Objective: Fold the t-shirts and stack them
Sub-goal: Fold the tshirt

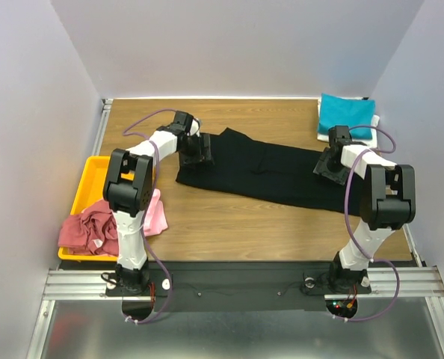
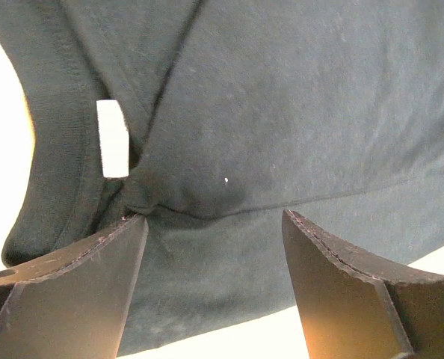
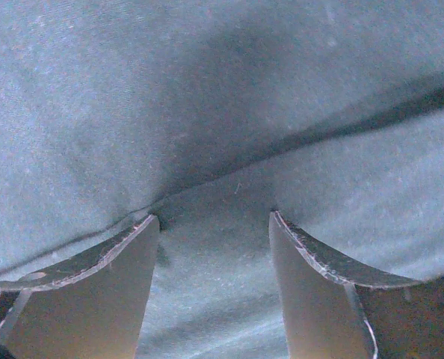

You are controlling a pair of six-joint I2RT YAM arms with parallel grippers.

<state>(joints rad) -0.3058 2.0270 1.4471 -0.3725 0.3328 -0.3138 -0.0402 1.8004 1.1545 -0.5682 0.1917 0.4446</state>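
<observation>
A large black t-shirt (image 1: 259,172) lies spread across the middle of the table. My left gripper (image 1: 198,152) is down on its left end, near the collar. In the left wrist view that gripper (image 2: 214,221) is open, with flat black cloth (image 2: 282,112) between the wide-apart fingers (image 2: 80,292) and a white label (image 2: 113,138) just ahead. My right gripper (image 1: 331,169) rests on the shirt's right end. It (image 3: 214,221) is open too, its tips against a fold in the cloth (image 3: 207,97). A teal shirt (image 1: 345,116) lies folded at the back right on a white one (image 1: 325,135).
A yellow tray (image 1: 87,183) stands at the left edge. A dusty red shirt (image 1: 87,228) is crumpled over its near end and a pink shirt (image 1: 157,213) lies beside it, by the left arm. Walls enclose the table on three sides.
</observation>
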